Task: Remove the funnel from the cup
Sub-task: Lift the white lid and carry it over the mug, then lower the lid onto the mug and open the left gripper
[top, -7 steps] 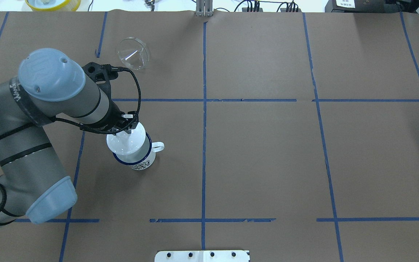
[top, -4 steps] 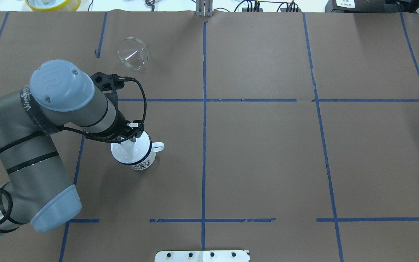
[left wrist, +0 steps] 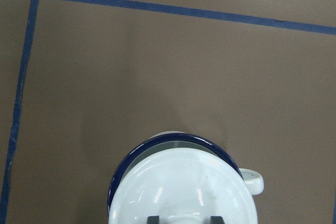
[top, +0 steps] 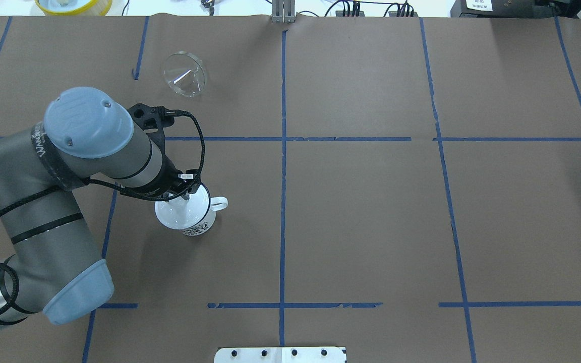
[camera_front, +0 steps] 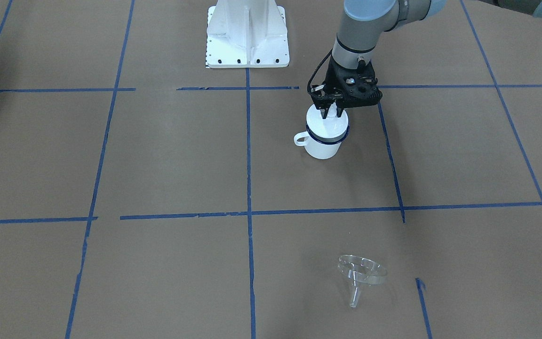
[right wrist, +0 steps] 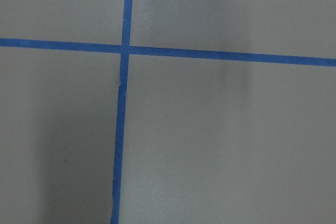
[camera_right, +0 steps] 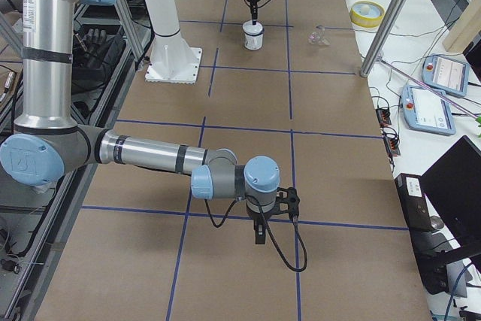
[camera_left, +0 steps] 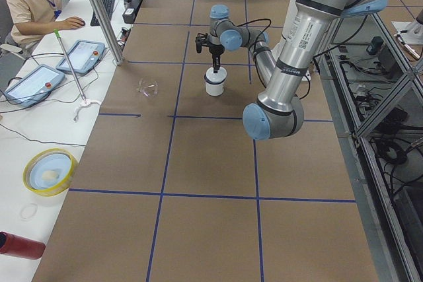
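a: where is the funnel (top: 184,74)?
b: it is not in the cup (camera_front: 323,147). it lies on its side on the brown paper of the table (top: 371,227), on the side far from the robot, with its wide rim tilted up and its spout down on the paper. it is well apart from the cup, and a blue tape line (top: 230,138) runs between the two.
a: and the cup itself?
b: it stands upright in the left arm's half of the table, its small handle (top: 220,203) pointing toward the robot's right. a white lid (left wrist: 184,187) sits over its mouth. in the left wrist view a strip of the cup's dark blue rim shows past the lid's far edge.
a: what about the left gripper (camera_front: 331,113)?
b: it points straight down over the cup. its jaws are closed in on the knob at the middle of the lid. the wrist view shows a dark fingertip (left wrist: 153,220) on either side of that knob, right against it.
a: and the right gripper (camera_right: 259,234)?
b: it hangs low over the table, pointing down, well away from the cup and the funnel. only the side view from the robot's right shows it, so whether its jaws are open or closed cannot be told. its own wrist camera sees just paper and two tape lines crossing.
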